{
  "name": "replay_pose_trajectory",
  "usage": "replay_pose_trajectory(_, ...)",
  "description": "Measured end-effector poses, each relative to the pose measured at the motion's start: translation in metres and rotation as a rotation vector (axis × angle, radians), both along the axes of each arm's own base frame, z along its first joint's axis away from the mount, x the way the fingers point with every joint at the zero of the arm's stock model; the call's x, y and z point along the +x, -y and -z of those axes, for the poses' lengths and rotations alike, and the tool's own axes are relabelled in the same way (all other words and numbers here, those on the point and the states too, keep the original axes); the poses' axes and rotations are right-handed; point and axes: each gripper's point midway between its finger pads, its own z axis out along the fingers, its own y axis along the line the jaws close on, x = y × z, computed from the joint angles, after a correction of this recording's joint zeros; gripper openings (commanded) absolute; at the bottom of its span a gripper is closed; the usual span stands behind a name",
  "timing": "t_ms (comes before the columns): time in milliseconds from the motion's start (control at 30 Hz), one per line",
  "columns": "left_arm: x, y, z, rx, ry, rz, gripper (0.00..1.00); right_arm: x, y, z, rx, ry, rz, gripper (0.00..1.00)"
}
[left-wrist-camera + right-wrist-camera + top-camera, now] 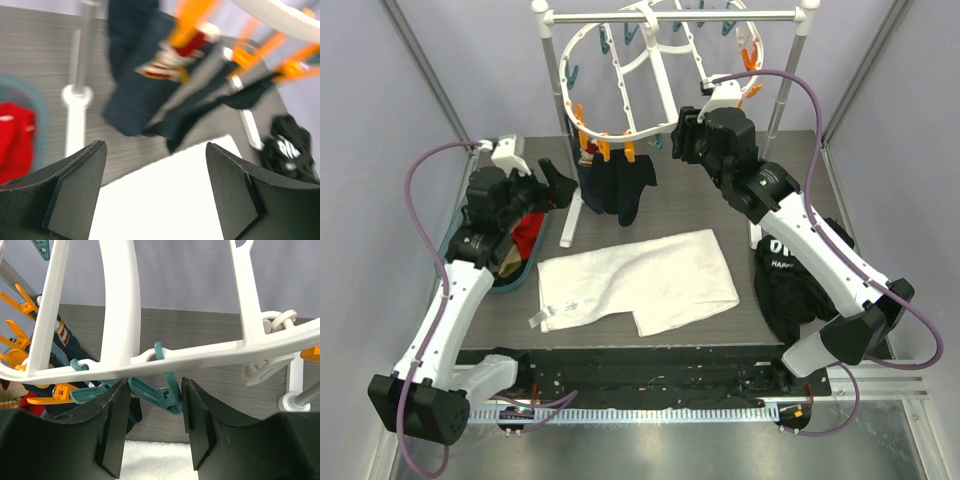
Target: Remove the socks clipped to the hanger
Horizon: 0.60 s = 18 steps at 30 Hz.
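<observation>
Mid-task: dark socks (617, 192) hang from the hanger (117, 300) rim, 12 o'clock on the bench (705, 205). Left claw (156, 170) is spread and empty at 9 o'clock. Right claw (156, 410) pinches a teal clip (162, 390), likely steadying the frame. Next move: left claw reaches toward 12 o'clock, grips a sock and pulls down.

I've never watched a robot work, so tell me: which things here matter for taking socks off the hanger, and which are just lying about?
Part of the job: hanger; dark socks clipped to it; teal clip pinched by the right gripper; red socks in the teal bin.
Lying about: white cloth; black garment; grey rail.
</observation>
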Motion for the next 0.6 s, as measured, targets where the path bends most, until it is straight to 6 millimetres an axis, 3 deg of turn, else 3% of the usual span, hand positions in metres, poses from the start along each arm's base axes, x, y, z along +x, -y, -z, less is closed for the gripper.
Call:
replay_pose_trajectory(267,-0.009,0.072,0.007,-0.007,0.034,0.255,0.83,0.0,0.0,0.0,0.0,0.0,-0.001,0.52)
replay_pose_trajectory(600,0.008,0.117,0.057,0.029,-0.051,0.362,0.81,0.0,-0.001,0.002,-0.002,-0.003,-0.005,0.52)
